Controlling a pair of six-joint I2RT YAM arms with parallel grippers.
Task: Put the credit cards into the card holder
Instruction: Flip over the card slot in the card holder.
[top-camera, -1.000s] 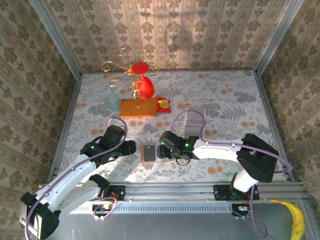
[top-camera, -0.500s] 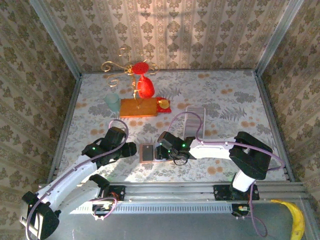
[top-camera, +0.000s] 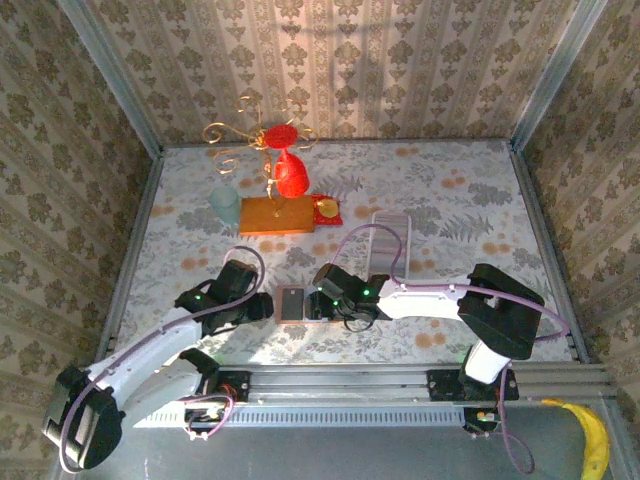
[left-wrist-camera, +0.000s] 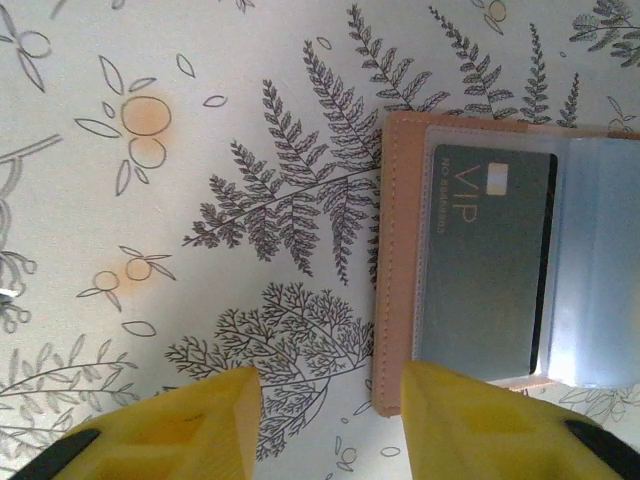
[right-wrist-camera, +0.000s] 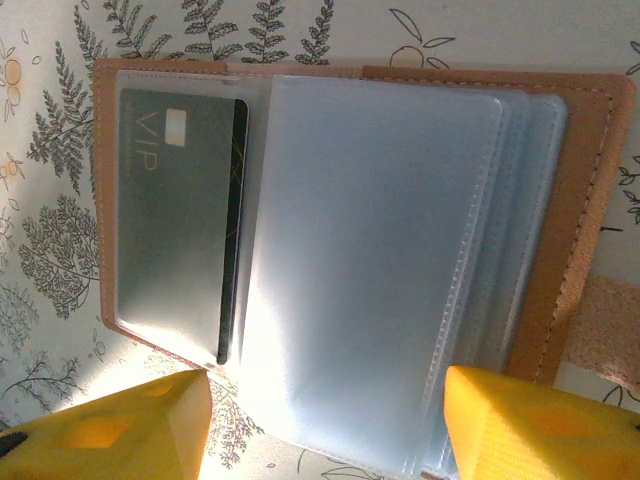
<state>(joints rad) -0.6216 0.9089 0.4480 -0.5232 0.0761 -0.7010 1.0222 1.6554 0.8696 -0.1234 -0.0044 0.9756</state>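
left claw (left-wrist-camera: 330, 390): open, yellow fingers spread with nothing in between except bare tabletop (left-wrist-camera: 150, 250). It sits at 9 o'clock of the card holder, and its inner finger is right over the holder's near corner.
card holder (left-wrist-camera: 388, 250): lying open and flat, roughly 6 o'clock on the tabletop in the overhead view, between the two claws.
grey card (left-wrist-camera: 485, 260): one card with "VIP" on it, already tucked into the leftmost pocket.
clear sleeves (right-wrist-camera: 370, 250): fanned out toward 3 o'clock from the grey card. They look empty as far as I can tell, but the glare is pretty heavy.
right claw (right-wrist-camera: 325, 425): at 3 o'clock of the holder, jaws wide, low over the sleeves. I don't see anything pinched between the fingers.
white tray (top-camera: 391, 238): about 1 o'clock from the holder and well apart. It's too small to say if cards are sitting in it.
step: I'd call this the gap between cards, with one in and both claws empty at the holder.
next move: probably one claw pins the leather edge so the holder can't slide, and the other fetches a card. The card has to go in edge-first, square to the pocket mouth. Those floppy sleeves look like they'd buckle if it goes in crooked.
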